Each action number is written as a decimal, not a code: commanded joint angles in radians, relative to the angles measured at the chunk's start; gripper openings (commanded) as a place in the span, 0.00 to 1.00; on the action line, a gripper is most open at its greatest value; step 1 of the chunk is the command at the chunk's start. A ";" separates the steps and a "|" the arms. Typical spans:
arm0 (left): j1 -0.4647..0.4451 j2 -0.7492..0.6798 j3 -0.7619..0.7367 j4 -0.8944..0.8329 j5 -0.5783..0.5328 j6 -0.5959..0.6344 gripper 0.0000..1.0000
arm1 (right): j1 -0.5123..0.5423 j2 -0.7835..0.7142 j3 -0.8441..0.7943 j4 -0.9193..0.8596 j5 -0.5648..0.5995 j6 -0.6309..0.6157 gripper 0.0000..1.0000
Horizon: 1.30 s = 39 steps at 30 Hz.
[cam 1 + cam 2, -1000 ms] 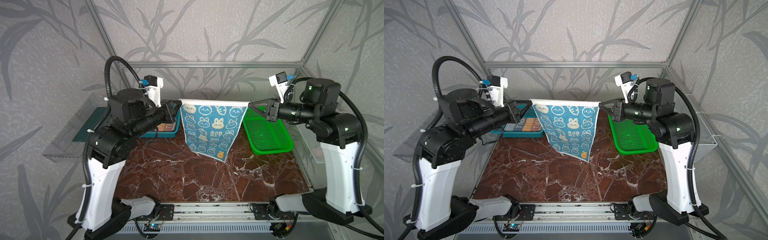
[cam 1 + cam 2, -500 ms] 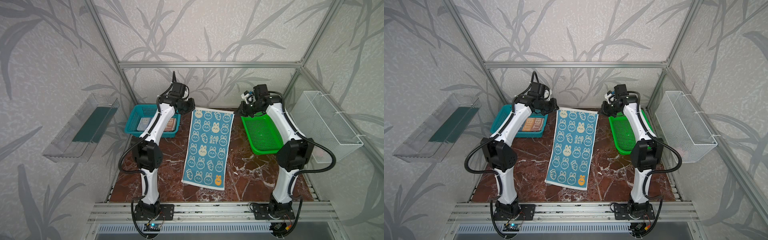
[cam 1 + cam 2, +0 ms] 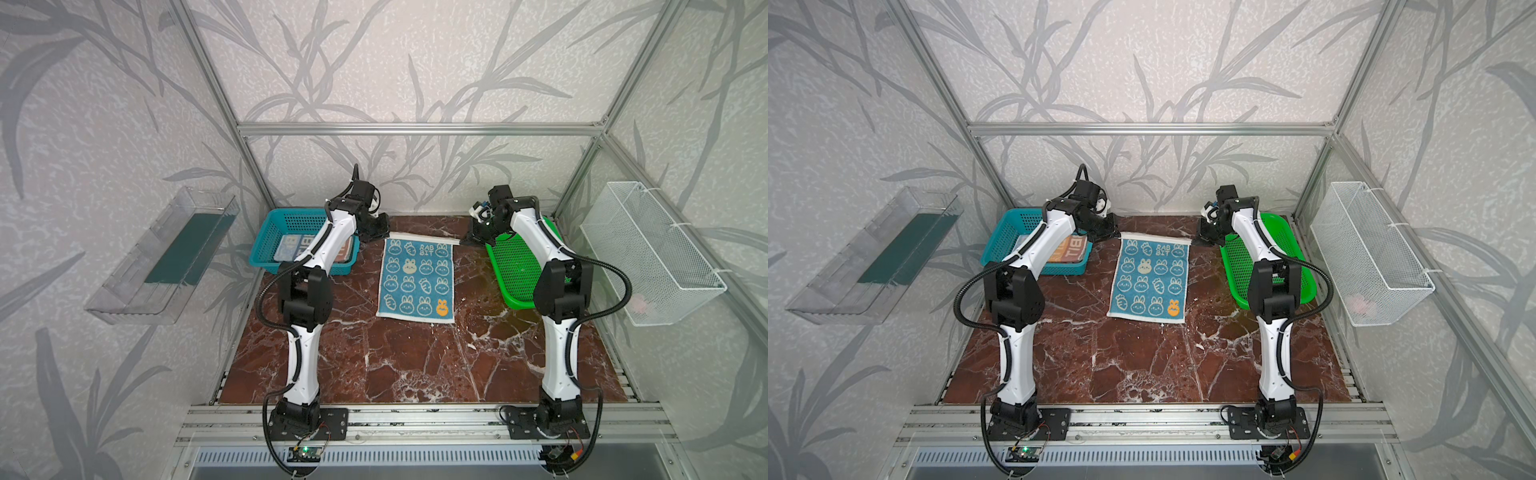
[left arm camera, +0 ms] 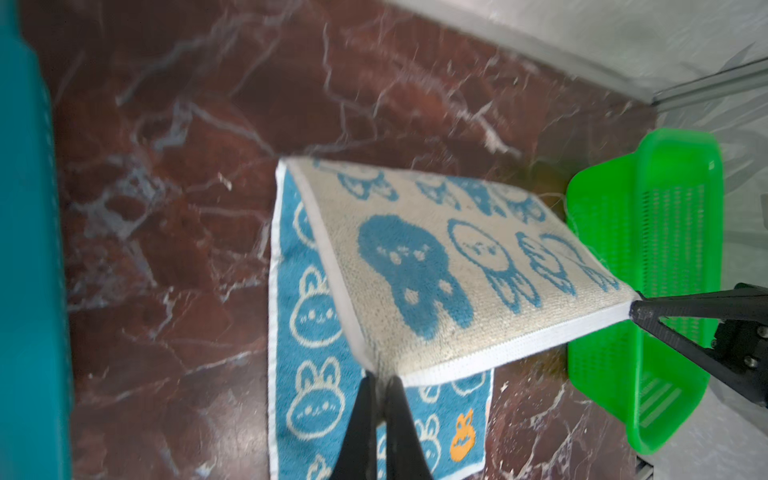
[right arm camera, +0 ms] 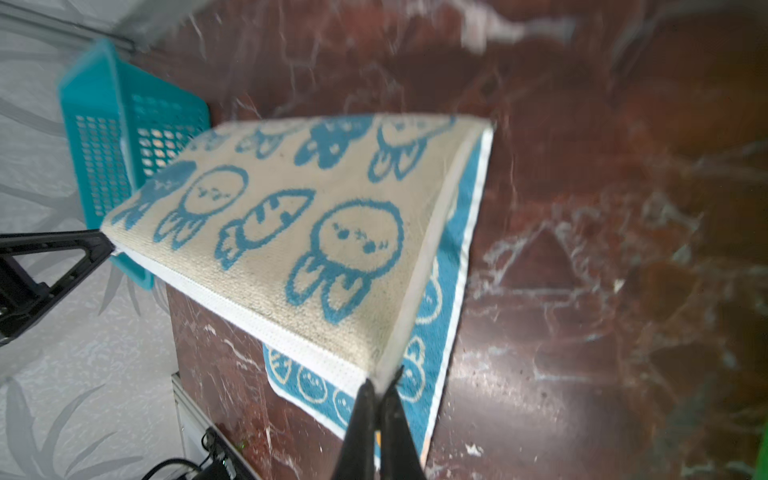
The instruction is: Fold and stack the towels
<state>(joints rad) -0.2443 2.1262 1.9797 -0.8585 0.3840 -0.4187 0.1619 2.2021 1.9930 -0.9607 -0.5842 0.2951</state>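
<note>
The widest open room is found on the near half of the marble table (image 3: 415,365), which is bounded in front by the aluminium rail (image 3: 415,419). Narrower bare strips of marble are seen on either side of the blue towel (image 3: 415,282). This towel is laid in the far middle of the table, between the blue basket (image 3: 286,222) on the left and the green basket (image 3: 515,266) on the right, and neither is touched by it. Further towels (image 3: 1075,249) are kept in the blue basket, partly hidden by the left arm (image 3: 328,245), which is stretched over that basket. The green basket is likewise crossed by the right arm (image 3: 536,237), so the far corners are crowded. A wire basket (image 3: 648,245) is hung on the right wall and a clear tray (image 3: 166,257) on the left wall, both well apart from the towel. In both top views the towel's long axis is run from far to near. The "RAB BIT" lettering at the far end is read upright, the single orange bunny is placed at the near right corner, and the near hem is laid flat. The white far hem is stretched taut between the left gripper (image 3: 385,237) and the right gripper (image 3: 462,242), one at each corner. In the wrist views each gripper's fingers are seen pressed together on a corner of that hem, and a flap with its cream underside showing is held raised off the blue face.
</note>
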 commanded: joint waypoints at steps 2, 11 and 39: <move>0.010 -0.164 -0.196 0.018 -0.041 0.019 0.00 | 0.019 -0.159 -0.235 0.077 0.004 0.010 0.00; -0.004 -0.357 -0.582 0.109 -0.030 0.012 0.00 | 0.054 -0.388 -0.611 0.176 0.015 0.041 0.00; -0.026 -0.547 -1.023 0.255 -0.012 -0.049 0.00 | 0.172 -0.514 -1.034 0.355 0.067 0.120 0.00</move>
<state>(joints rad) -0.2840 1.6096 0.9874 -0.6262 0.4492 -0.4500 0.3416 1.6787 0.9913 -0.5957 -0.5957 0.3958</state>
